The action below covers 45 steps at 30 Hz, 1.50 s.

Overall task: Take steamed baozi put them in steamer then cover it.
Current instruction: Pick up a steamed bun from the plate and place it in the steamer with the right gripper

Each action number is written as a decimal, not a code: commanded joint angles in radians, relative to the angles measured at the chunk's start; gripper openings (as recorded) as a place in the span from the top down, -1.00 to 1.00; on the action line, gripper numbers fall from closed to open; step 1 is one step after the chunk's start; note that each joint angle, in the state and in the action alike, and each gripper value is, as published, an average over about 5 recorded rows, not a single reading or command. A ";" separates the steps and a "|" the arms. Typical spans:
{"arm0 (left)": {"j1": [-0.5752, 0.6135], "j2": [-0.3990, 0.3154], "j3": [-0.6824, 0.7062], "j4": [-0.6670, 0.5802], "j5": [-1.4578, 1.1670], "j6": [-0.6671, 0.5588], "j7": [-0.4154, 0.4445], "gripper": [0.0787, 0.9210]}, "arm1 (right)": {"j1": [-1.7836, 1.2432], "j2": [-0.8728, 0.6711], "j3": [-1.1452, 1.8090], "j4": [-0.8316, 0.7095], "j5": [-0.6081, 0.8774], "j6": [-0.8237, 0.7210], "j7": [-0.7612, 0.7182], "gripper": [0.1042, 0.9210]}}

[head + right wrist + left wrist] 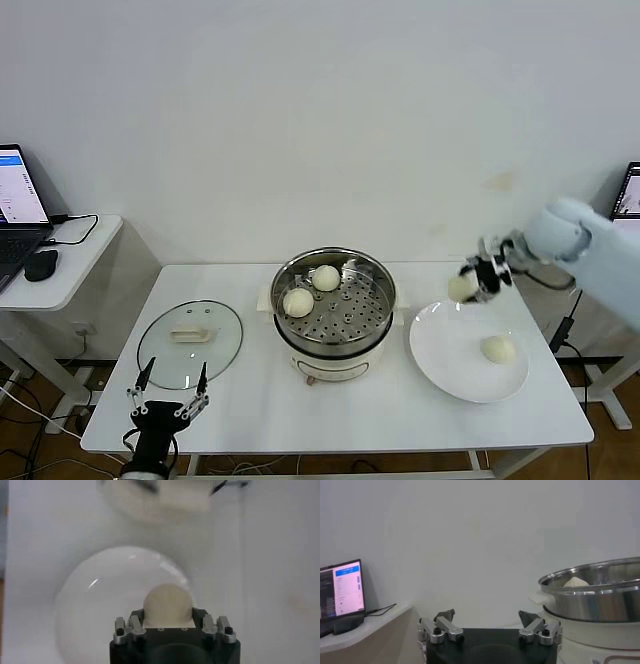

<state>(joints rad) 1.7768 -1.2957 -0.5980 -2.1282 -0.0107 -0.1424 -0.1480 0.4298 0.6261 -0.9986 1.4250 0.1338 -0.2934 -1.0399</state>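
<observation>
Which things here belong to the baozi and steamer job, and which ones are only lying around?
Job: steamer; two baozi inside; baozi in the right tool; baozi on the plate; glass cover.
Lying about: laptop; mouse; idle left tool.

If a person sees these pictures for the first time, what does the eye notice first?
First, the steamer at the middle of the white table, open, with two baozi on its tray. Next, the right gripper, raised above the white plate and shut on a third bun, while a fourth lies on the plate. The glass cover lies flat on the steamer's left, just beyond the open left gripper.
</observation>
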 commanded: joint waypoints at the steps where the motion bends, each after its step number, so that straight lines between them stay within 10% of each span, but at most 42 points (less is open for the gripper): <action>1: 0.001 -0.002 -0.003 0.002 -0.003 -0.001 0.000 -0.77 | 0.242 0.240 -0.142 0.003 0.118 0.028 0.007 -0.22; 45: -0.008 -0.033 -0.018 0.012 -0.008 -0.014 -0.007 -0.77 | 0.037 0.482 -0.322 -0.025 -0.270 0.707 0.095 -0.36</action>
<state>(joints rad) 1.7678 -1.3286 -0.6152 -2.1143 -0.0191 -0.1554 -0.1542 0.4823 1.0963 -1.3129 1.3985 -0.0695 0.3266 -0.9577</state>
